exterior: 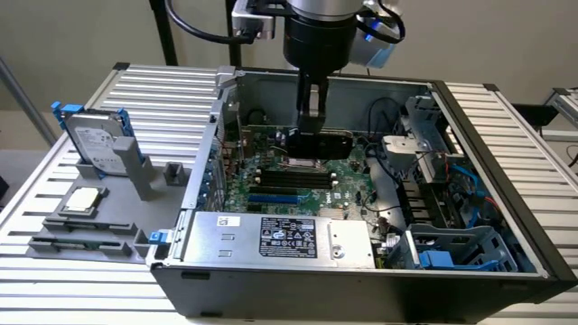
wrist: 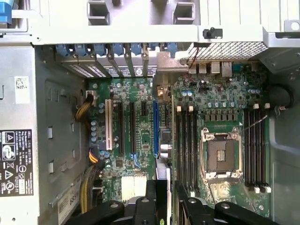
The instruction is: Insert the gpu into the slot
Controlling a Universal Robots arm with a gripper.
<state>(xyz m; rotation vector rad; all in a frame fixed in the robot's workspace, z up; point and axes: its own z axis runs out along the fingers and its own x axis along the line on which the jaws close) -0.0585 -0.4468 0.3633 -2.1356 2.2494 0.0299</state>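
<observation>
- Power supply (exterior: 226,233) carries a black-and-white label (exterior: 287,237) with symbols; the wording can't be made out.
- Claw (exterior: 312,130) clenched on the gpu (exterior: 329,145). The card hangs on edge inside the open case (exterior: 505,223), above the board and clear of it.
- Slot (wrist: 155,129), bright blue, bare; the gpu is apart from it.
- Exterior view: hard drive (exterior: 95,143) with blue rails and a loose processor (exterior: 83,198) in grey stands on the slatted counter (exterior: 162,95), to the view's left of the case.
- Wrist view: white slot (wrist: 108,124), black memory slots (wrist: 186,145) and silver socket (wrist: 220,157) flank the blue slot.
- Cables (exterior: 470,179) crowd the drive-bay side.
</observation>
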